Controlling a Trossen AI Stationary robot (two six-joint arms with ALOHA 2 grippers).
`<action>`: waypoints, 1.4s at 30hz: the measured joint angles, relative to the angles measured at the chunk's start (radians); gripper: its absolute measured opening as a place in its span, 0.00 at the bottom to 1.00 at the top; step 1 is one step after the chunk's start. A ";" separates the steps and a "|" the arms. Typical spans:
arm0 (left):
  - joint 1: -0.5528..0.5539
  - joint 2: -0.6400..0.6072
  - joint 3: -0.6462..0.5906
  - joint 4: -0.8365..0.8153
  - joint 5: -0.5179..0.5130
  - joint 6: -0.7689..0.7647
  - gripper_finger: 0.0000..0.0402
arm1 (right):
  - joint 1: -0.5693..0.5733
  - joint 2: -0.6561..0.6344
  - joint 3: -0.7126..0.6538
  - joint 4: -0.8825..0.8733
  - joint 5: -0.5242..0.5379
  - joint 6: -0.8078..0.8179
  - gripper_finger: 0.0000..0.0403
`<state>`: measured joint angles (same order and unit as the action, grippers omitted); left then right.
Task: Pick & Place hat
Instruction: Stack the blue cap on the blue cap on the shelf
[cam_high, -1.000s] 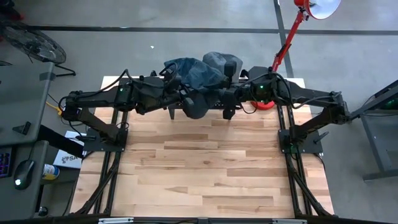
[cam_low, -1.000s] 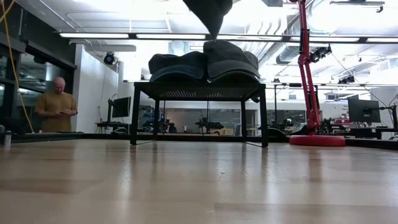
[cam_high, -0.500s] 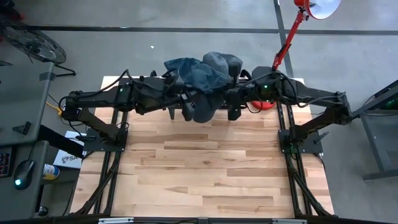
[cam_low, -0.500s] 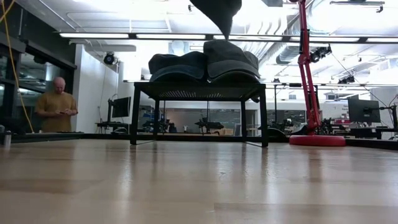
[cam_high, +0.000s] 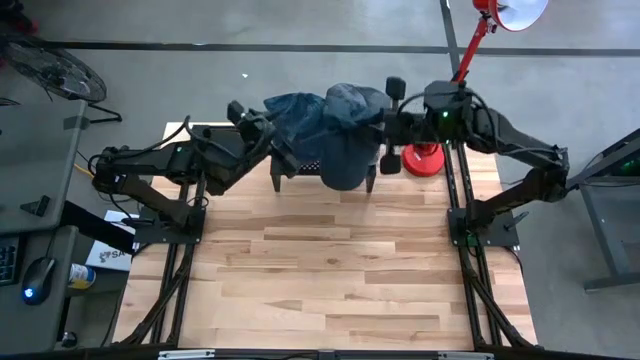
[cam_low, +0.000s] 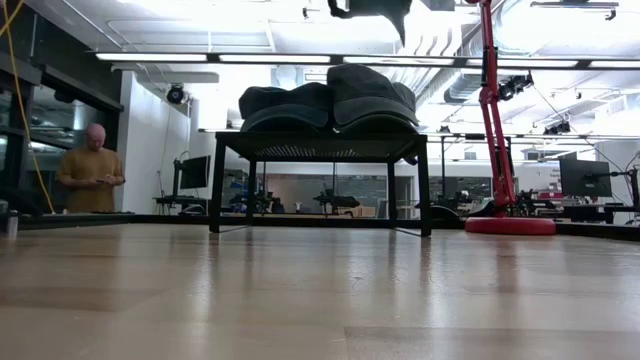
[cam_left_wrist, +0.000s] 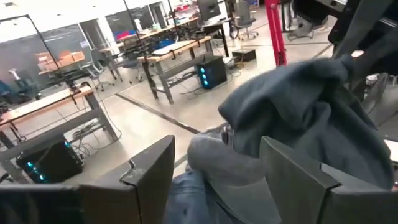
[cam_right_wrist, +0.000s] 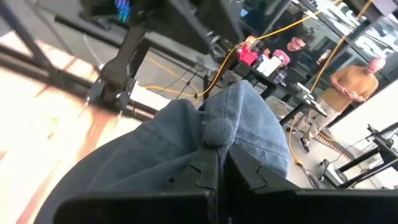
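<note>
A grey-blue hat (cam_high: 345, 155) hangs in the air over the near edge of a black rack (cam_low: 320, 145) at the table's far side. My right gripper (cam_high: 383, 126) is shut on it. Only the hat's lower edge (cam_low: 370, 6) shows in the low view. A blue hat (cam_high: 295, 108) and a grey hat (cam_low: 370, 95) rest on top of the rack. My left gripper (cam_high: 250, 118) stands open to the left of the rack, and its fingers (cam_left_wrist: 149, 174) frame the hats from a distance without touching them. My right gripper (cam_right_wrist: 216, 165) pinches the hat's cloth between its two fingers, just beside the button on the crown (cam_right_wrist: 214, 132). The fingers come from the table's right, nearly level and tipped slightly down. The hat hangs slack below them, clear of the table and the rack.
A red lamp stands with its base (cam_high: 420, 160) on the table just right of the rack, its pole (cam_low: 490, 110) rising beside my right arm. The wooden table (cam_high: 330, 270) stretches toward the near edge. A person (cam_low: 90, 170) stands in the room beyond.
My left gripper has let go of the hat and drawn back toward the table's left edge, rolling as it went. My right gripper has kept hold of the hat and carried it up and toward the table's far right. The hat now hangs higher, over the rack's near edge.
</note>
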<state>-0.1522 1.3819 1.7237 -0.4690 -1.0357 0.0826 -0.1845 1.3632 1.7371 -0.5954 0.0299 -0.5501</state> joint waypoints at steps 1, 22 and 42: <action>0.001 -0.002 0.000 -0.002 -0.003 0.000 0.58 | -0.011 0.004 0.012 -0.002 -0.013 0.010 0.00; 0.141 -0.001 0.000 0.066 0.239 0.343 0.53 | -0.065 0.419 0.539 -0.182 0.035 0.236 0.00; 0.141 0.015 0.000 -0.011 0.155 0.393 0.53 | -0.069 0.501 0.603 -0.127 -0.063 0.308 0.00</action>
<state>-0.0113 1.3968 1.7233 -0.4799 -0.8805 0.4751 -0.2535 1.8637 2.3405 -0.7223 -0.0329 -0.2417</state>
